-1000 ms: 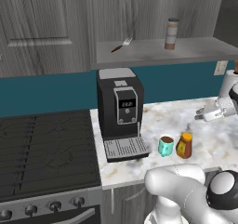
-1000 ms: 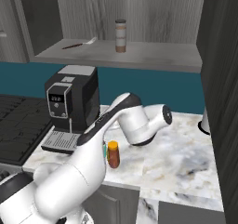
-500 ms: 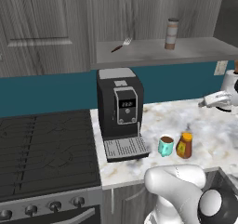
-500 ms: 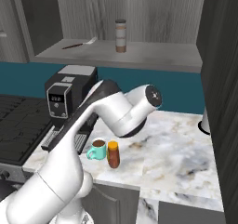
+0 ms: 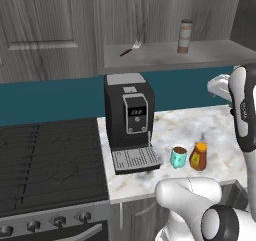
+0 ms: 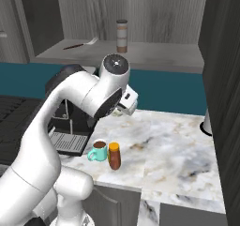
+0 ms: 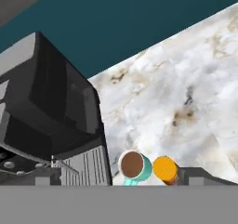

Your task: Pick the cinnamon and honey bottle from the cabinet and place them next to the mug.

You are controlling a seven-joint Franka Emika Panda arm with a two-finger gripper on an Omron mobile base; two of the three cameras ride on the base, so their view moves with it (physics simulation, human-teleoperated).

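Observation:
The cinnamon [image 5: 185, 36] [image 6: 122, 35], a grey-capped shaker, stands upright on the open shelf of the grey cabinet [image 5: 165, 56] [image 6: 150, 58]. On the marble counter the teal mug [image 5: 178, 157] [image 6: 99, 150] [image 7: 134, 166] holds dark liquid. The orange honey bottle [image 5: 198, 156] [image 6: 114, 155] [image 7: 164, 168] stands right beside it. My gripper [image 5: 218, 86] [image 6: 128, 103] [image 7: 119, 180] hangs open and empty well above the counter, below shelf height, looking down on mug and bottle.
A black coffee machine [image 5: 129, 120] [image 6: 70, 122] [image 7: 46, 102] stands left of the mug, with a stove [image 5: 50, 165] further left. A fork-like utensil [image 5: 131, 48] [image 6: 80, 44] lies on the shelf. A white object [image 6: 206, 123] sits at the counter's far right.
The arm has swung upward, lifting the open gripper away from the counter toward the shelf. The honey bottle and mug have stayed put.

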